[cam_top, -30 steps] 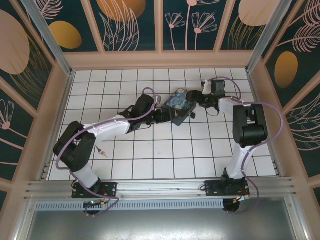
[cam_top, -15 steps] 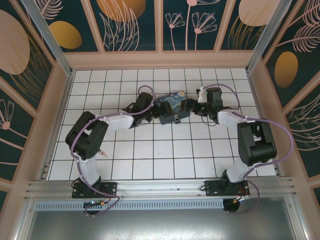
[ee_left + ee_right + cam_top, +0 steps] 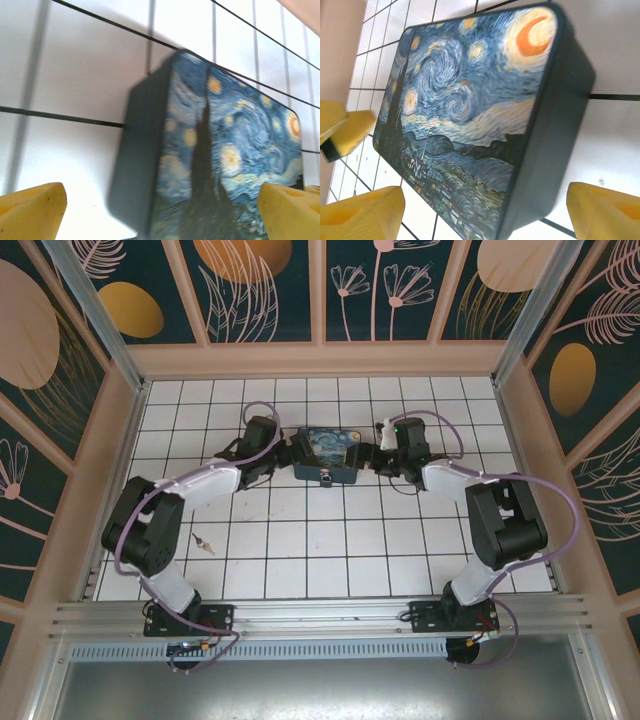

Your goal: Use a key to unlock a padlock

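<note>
The key (image 3: 203, 540) lies flat on the white tiled tabletop (image 3: 330, 550), well to the near left of the box and close by my left arm's elbow. It is a thin metallic sliver whose long axis slants from far-left to near-right, and it is too small for me to tell which end is the bit. The padlock (image 3: 326, 480) shows as a small dark lump at the middle of the box's near edge; its shackle and the way it points I cannot make out. The box (image 3: 325, 455) is a shallow rectangle with rounded corners, dark smooth sides and a glossy blue swirling night-sky print on top, its long axis running left to right. My left hand (image 3: 160, 215) sits at its left end with the yellow fingers spread wide and gripping nothing. My right hand (image 3: 482, 215) sits at the right end, likewise spread wide and empty, the box's end lying between its fingers.
</note>
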You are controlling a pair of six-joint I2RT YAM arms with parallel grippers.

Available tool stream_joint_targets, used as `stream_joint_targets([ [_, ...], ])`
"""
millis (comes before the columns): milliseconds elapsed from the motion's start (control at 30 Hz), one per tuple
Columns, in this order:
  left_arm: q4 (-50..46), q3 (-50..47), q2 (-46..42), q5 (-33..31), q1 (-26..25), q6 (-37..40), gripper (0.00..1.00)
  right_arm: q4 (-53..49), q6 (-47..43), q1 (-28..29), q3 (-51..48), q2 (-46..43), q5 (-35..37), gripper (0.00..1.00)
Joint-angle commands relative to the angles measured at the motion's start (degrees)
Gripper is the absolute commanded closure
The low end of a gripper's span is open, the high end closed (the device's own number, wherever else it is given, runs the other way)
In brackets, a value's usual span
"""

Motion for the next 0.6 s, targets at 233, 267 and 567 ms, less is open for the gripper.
stream_joint_targets([
  [233, -55.98, -0.09, -18.19, -25.20, 1.63, -11.39, 0.01, -5.18, -0.46, 2.22, 0.04, -11.10, 4.52, 0.25],
  [267, -57.73, -2.26, -20.73, -24.05, 1.80, -14.66, 0.01, -4.72, -0.60, 3.07, 0.03, -11.04, 4.36, 0.26],
  [567, -45.43, -20.42, -26.52, -12.57, 12.52, -15.06, 0.32, -2.12, -1.81, 7.54, 0.57, -10.20, 0.60, 0.42],
])
